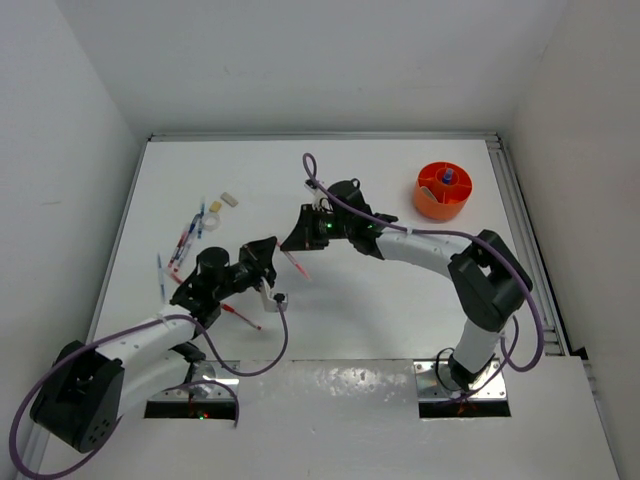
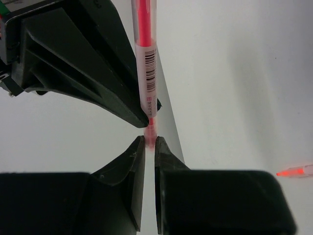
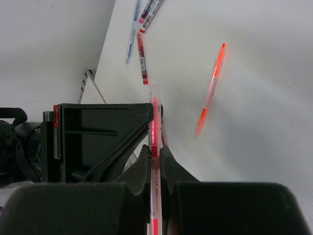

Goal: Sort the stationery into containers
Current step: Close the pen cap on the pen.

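Note:
A red pen hangs above the table between my two grippers. My right gripper is shut on its labelled barrel. My left gripper is shut on the pen's tip, and the barrel runs away from it. In the top view the left gripper and right gripper almost touch at mid-table. The orange tub stands at the far right with the blue-capped bottle in it. A second red pen lies near the left arm.
Several blue-and-white and red pens lie at the left, also in the right wrist view. A beige block lies behind them. The loose red pen shows on the table in both wrist views.

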{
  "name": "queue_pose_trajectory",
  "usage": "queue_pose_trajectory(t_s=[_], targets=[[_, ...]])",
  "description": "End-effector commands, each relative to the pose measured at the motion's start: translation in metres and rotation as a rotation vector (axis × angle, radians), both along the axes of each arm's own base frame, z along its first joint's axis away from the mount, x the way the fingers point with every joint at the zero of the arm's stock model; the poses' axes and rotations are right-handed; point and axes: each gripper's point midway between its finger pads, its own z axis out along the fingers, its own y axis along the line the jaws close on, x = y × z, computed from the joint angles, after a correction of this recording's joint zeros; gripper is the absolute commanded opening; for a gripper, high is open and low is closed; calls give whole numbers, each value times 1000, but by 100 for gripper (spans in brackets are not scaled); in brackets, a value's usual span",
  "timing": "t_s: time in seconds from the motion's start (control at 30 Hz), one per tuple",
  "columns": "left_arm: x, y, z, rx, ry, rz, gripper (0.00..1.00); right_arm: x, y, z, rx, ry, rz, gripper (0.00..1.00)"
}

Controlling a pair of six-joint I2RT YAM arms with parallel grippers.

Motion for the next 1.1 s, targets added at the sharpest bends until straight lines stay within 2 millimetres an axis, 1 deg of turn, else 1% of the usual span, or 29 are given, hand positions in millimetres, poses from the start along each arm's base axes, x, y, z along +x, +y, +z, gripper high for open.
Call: queue_pose_trajectory(t_s=[0.0, 0.13, 0.2, 0.43, 0.5, 0.53, 0.57, 0.63, 0.67, 0.77, 0.97, 1.07], targets=[[-24, -30, -4, -28, 19, -187, 0, 46, 8, 48, 91, -155, -118, 0], [-20, -29, -6, -19, 22, -173, 0, 48, 6, 40, 74, -124, -112, 0], [-20, -28, -9, -2, 15, -179, 0, 47, 5, 40, 68, -116, -105, 0], [-22, -26, -15, 9, 28, -184, 0, 44, 0, 36, 20, -118, -76, 7], [-21, -25, -16, 10, 27, -184, 0, 45, -3, 38, 17, -121, -79, 8], [-21, -26, -16, 11, 27, -184, 0, 43, -2, 38, 18, -120, -74, 11], [-21, -25, -16, 12, 29, -182, 0, 43, -2, 39, 21, -120, -72, 11], [-21, -24, -20, 31, 26, -186, 0, 42, -2, 41, 24, -120, -56, 13], [-22, -23, -22, 40, 24, -188, 0, 42, -1, 46, 29, -127, -43, 16], [-24, -23, -24, 52, 17, -197, 0, 40, -2, 48, 13, -138, -21, 19], [-24, -21, -26, 57, 22, -194, 0, 36, -5, 56, 6, -164, 3, 21], [-24, -22, -24, 56, 18, -196, 0, 31, -12, 57, -23, -181, 14, 27]])
